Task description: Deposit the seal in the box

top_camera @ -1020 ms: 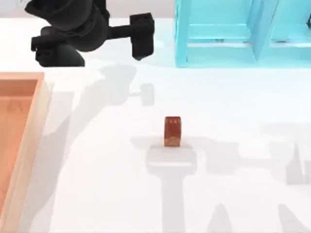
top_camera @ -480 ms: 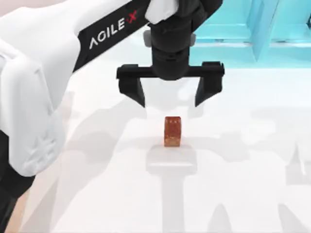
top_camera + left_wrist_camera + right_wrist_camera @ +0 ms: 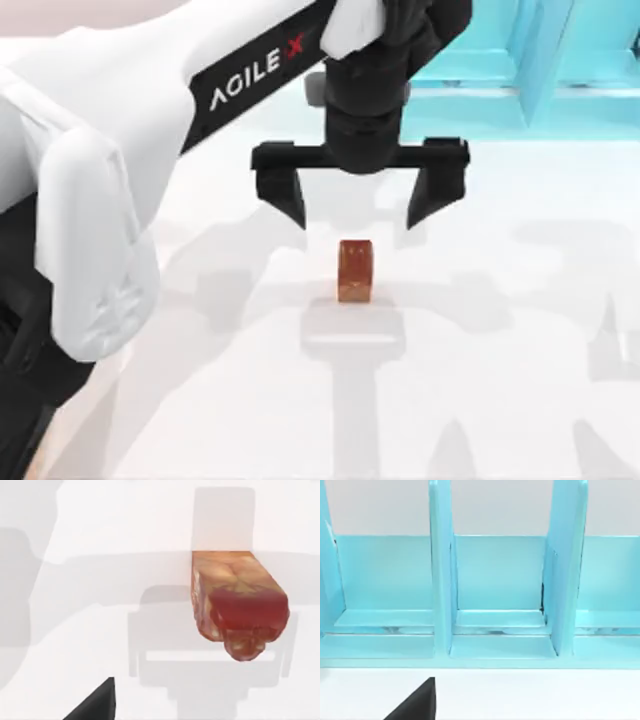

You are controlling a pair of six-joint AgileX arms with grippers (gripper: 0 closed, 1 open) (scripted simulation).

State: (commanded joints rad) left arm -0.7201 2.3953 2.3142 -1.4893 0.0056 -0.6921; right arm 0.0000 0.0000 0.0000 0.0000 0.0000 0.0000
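The seal, a small reddish-brown block with a tan base, stands upright near the table's middle. My left gripper hangs open just behind and above it. Its two black fingers are spread wider than the seal, one to each side of the seal's line, and touch nothing. In the left wrist view the seal lies close ahead on the white table, with one dark fingertip at the picture's edge. The box is hidden under my left arm. My right arm is parked, its wrist camera facing the shelf.
A turquoise shelf unit with upright dividers stands at the back right; the right wrist view looks into its compartments. The large white left arm stretches over the table's left half. White table surface lies right of and in front of the seal.
My left arm swung from the back left to over the middle, covering the box. The open gripper turned to face the seal and in the last half second edged slightly closer.
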